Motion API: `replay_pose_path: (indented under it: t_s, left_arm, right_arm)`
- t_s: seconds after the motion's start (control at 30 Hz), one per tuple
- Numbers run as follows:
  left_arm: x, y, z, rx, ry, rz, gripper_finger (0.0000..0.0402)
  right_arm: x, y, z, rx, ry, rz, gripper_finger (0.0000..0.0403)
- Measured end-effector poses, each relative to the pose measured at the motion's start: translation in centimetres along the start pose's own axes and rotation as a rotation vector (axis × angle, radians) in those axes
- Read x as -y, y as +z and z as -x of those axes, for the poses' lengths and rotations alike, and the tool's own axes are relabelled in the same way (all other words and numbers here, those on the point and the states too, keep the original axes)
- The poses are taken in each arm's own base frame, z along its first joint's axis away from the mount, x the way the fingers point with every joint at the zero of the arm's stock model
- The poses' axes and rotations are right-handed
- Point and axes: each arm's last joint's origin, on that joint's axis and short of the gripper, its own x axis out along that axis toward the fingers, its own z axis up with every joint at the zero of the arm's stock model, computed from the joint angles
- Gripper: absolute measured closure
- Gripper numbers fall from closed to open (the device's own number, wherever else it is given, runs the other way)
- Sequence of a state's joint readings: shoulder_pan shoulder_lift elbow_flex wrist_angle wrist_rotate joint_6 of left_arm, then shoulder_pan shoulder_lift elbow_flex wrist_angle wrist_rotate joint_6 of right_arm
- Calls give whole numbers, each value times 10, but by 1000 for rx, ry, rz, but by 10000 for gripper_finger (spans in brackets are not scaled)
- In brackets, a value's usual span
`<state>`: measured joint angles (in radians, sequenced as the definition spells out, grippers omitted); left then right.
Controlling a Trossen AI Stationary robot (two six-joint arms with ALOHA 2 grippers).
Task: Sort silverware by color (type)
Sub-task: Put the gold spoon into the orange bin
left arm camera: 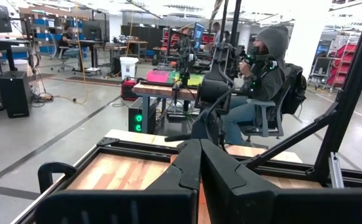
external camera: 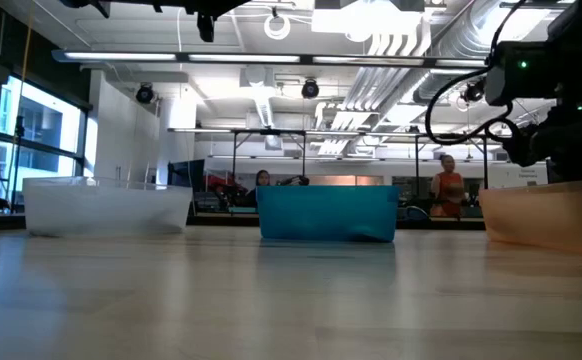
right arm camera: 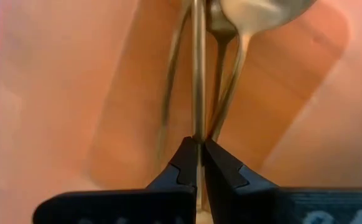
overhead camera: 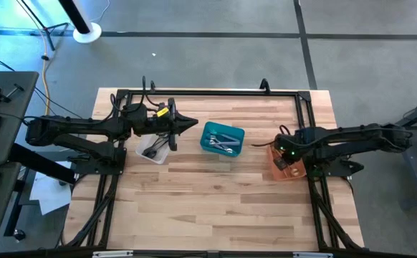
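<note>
My right gripper [overhead camera: 283, 153] points down into the orange bin [overhead camera: 289, 170] at the table's right and is shut on a thin metal utensil [right arm camera: 198, 74]. Other silverware lies below it in that bin, among it a spoon [right arm camera: 262, 15]. The teal bin [overhead camera: 223, 138] at mid-table holds silver silverware [overhead camera: 225, 143]. The clear bin [overhead camera: 153, 149] on the left holds dark pieces [overhead camera: 153, 152]. My left gripper [overhead camera: 192, 123] is shut on nothing and points level toward the table's right, high between the clear and teal bins. My right gripper pinches the utensil's thin handle [right arm camera: 198, 127] between its two fingertips [right arm camera: 184, 162]. The fingers come from above, pointing down, and the handle runs on past them along their own line into the orange bin. Whether its far end rests on the bin floor, I cannot tell.
The three bins stand in a row across the table's middle: clear [external camera: 106, 205], teal [external camera: 326, 212], orange [external camera: 551, 215]. A black frame [overhead camera: 208, 92] borders the tabletop. Bare wood lies toward the near edge [overhead camera: 208, 208]. A seated person [left arm camera: 262, 81] shows beyond the table.
</note>
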<state>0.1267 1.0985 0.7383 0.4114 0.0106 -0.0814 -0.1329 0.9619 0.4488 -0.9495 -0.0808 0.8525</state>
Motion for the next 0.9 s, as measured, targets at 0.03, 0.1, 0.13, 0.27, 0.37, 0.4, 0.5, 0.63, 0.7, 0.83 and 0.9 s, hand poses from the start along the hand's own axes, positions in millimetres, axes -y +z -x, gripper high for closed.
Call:
replay_pose_path:
  t_s: [0.03, 0.1, 0.13, 0.27, 0.37, 0.4, 0.5, 0.63, 0.7, 0.83, 0.9]
  left_arm:
    - [0, 0, 0, 0, 0, 0, 401]
    - [0, 0, 0, 0, 0, 0, 401]
    - [0, 0, 0, 0, 0, 0, 401]
    - [-2, 0, 0, 1, 7, 0, 401]
    - [-4, 0, 0, 2, 14, 2, 401]
    - [-4, 0, 0, 2, 18, 2, 401]
    - [-4, 0, 0, 2, 18, 2, 401]
    - [-4, 0, 0, 2, 18, 2, 401]
    - [-4, 0, 0, 2, 18, 2, 401]
    - [-4, 1, 0, 2, 18, 2, 401]
    - [-4, 1, 0, 2, 18, 2, 401]
  right_arm:
    - [2, -1, -2, -5, -7, -2, 403]
    - [3, -2, -5, -8, -10, -4, 403]
    - [4, -3, -6, -10, -13, -5, 403]
    - [4, -3, -6, -10, -14, -5, 403]
    - [4, -3, -7, -9, -15, -5, 403]
    - [4, -3, -7, -10, -15, -5, 403]
    - [4, -3, -7, -9, -17, -11, 402]
    - [4, -2, -7, -4, -14, -35, 389]
    - [4, -2, -7, -3, -12, -39, 378]
    - [3, -2, -7, -3, -7, -29, 360]
    - [3, -2, -7, -3, -5, -22, 352]
